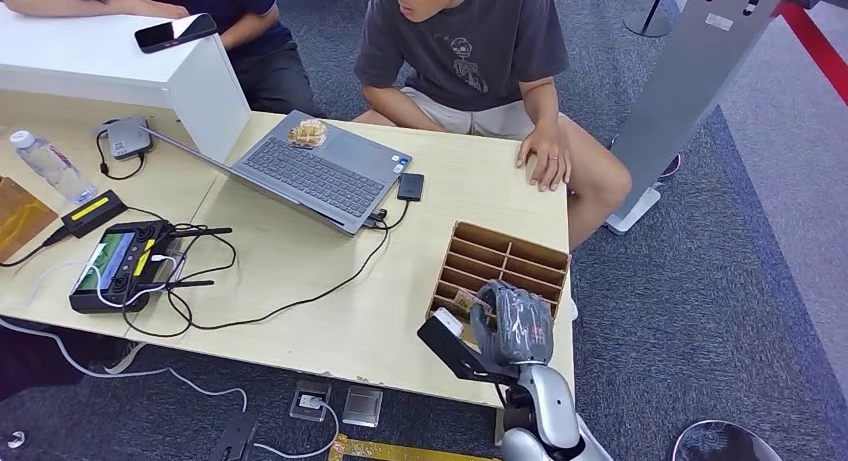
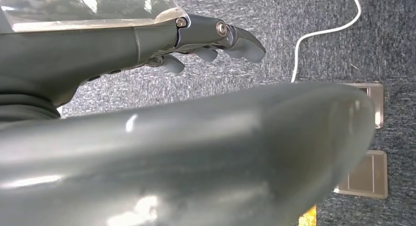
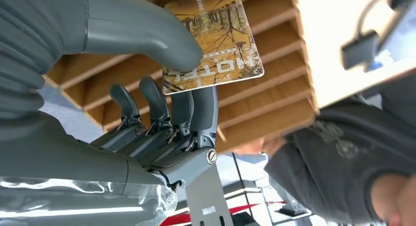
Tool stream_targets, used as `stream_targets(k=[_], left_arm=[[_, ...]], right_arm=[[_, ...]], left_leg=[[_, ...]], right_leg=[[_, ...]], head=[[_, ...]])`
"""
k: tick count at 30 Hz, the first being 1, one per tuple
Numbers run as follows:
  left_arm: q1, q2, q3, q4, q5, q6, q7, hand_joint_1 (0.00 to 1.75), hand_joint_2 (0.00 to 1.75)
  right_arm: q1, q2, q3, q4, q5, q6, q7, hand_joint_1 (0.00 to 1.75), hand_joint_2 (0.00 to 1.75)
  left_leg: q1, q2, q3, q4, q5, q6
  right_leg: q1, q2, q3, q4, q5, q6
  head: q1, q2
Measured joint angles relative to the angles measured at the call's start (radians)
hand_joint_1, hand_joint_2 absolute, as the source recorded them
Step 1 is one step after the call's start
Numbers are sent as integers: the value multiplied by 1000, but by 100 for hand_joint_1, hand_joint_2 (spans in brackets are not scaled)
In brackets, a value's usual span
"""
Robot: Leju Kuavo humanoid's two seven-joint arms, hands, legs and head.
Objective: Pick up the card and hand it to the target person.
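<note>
Your right hand (image 3: pixel 162 103) already has the yellow hotel card with the tree picture (image 3: pixel 216 39), pinched between the thick grey thumb and the dark fingers (image 3: pixel 198 108). The card sits just above the brown wooden slotted box (image 1: pixel 505 266) at the corner of the pale wooden tabletop (image 1: pixel 320 311). So the pick-up looks done. What is left is the giving: the person in the grey T-shirt (image 1: pixel 470 51) sits across the tabletop, one hand resting on its edge. Your left hand (image 2: pixel 216 42) hangs over the grey carpet, fingers loosely apart, holding nothing.
</note>
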Motion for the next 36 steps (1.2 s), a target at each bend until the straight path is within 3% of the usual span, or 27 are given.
stream_targets(k=[9, 16, 23, 27, 36], left_arm=[[0, 0, 0, 0, 17, 8, 6, 0, 0], [0, 0, 0, 0, 10, 9, 7, 0, 0], [0, 0, 0, 0, -10, 5, 4, 0, 0], [0, 0, 0, 0, -30, -2, 0, 0, 0], [0, 0, -3, 0, -42, -4, -2, 0, 0]], right_arm=[[-31, -14, -5, -86, -102, 1, -30, 146, 175], [-74, -27, -22, -140, -109, -24, -35, 148, 175], [-150, -46, -64, -181, -77, -48, -28, 150, 175], [-208, -55, -95, -182, -26, -86, -20, 140, 175], [-380, -59, -125, -89, 13, -142, -52, 150, 175]], left_leg=[[0, 0, 0, 0, 0, 0], [0, 0, 0, 0, 0, 0], [0, 0, 0, 0, 0, 0], [0, 0, 0, 0, 0, 0], [0, 0, -1, 0, 0, 0]], right_leg=[[0, 0, 0, 0, 0, 0], [0, 0, 0, 0, 0, 0], [0, 0, 0, 0, 0, 0], [0, 0, 0, 0, 0, 0], [0, 0, 0, 0, 1, 0]], head=[[0, 0], [0, 0], [0, 0], [-1, 0], [0, 0]])
